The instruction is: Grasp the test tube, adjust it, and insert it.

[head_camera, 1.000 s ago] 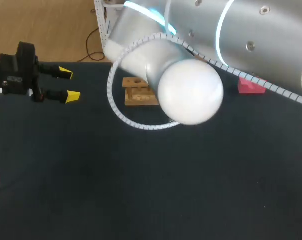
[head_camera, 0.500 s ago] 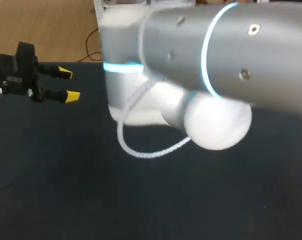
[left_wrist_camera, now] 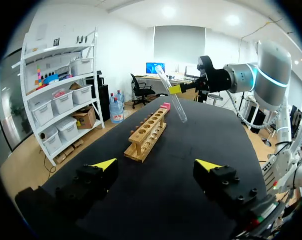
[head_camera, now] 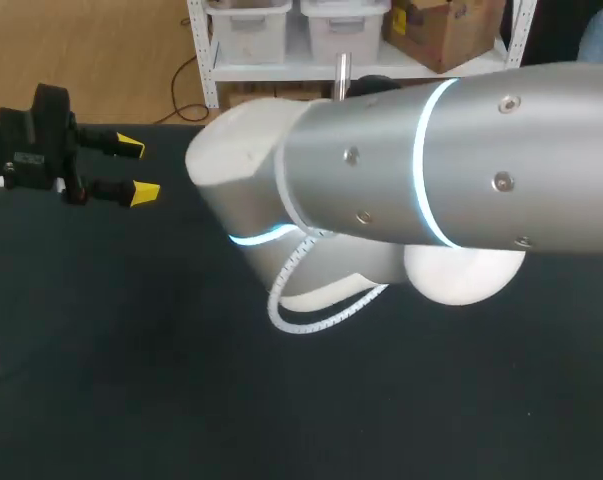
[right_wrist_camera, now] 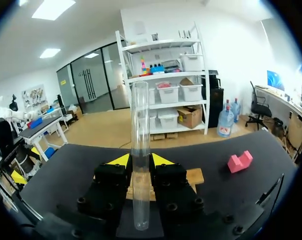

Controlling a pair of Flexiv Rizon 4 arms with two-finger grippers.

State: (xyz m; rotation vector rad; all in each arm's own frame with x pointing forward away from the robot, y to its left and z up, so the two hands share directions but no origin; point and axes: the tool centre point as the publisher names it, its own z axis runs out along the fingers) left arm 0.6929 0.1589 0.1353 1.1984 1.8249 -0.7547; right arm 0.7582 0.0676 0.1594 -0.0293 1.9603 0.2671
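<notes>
Right gripper [right_wrist_camera: 140, 161] pinches the test tube [right_wrist_camera: 139, 150] around its middle, both yellow tips pressed against the glass. In the left wrist view the tube hangs tilted in the air near the far end of the wooden rack [left_wrist_camera: 146, 134], not touching it. Left gripper [left_wrist_camera: 156, 165] sits spread and empty, well apart from the rack. The tilt looks like the main risk. Lowered at this angle, the rounded end would probably hit the rack's top between holes, and the smooth glass could slip or twist in the grip. The right arm [head_camera: 461, 150] also hides the rack from the head camera.
</notes>
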